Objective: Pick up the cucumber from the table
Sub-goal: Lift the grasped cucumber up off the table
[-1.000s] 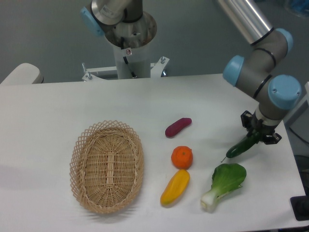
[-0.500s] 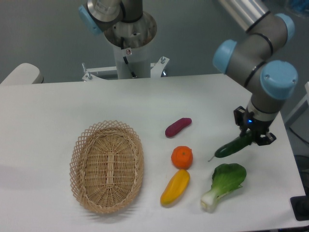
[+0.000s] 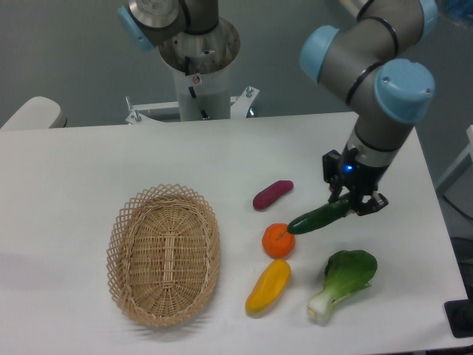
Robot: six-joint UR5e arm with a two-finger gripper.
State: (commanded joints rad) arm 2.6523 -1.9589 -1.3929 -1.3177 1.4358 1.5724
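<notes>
We have the cucumber [image 3: 319,216] pinched in the gripper [image 3: 353,201] right of centre, apparently clear of the table [image 3: 89,170] — the pickup looks done. Next we need only carry it left to the basket and release it. It hangs tilted — dark, glossy, tip near the orange [image 3: 278,241].

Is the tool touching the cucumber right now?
Touching. The fixed camera shows the tool shut on the cucumber's upper end, carrying it tilted.

You get even, bright overhead light; the large flat white tabletop [image 3: 89,170] shows soft shadows, slightly soft focus.
</notes>
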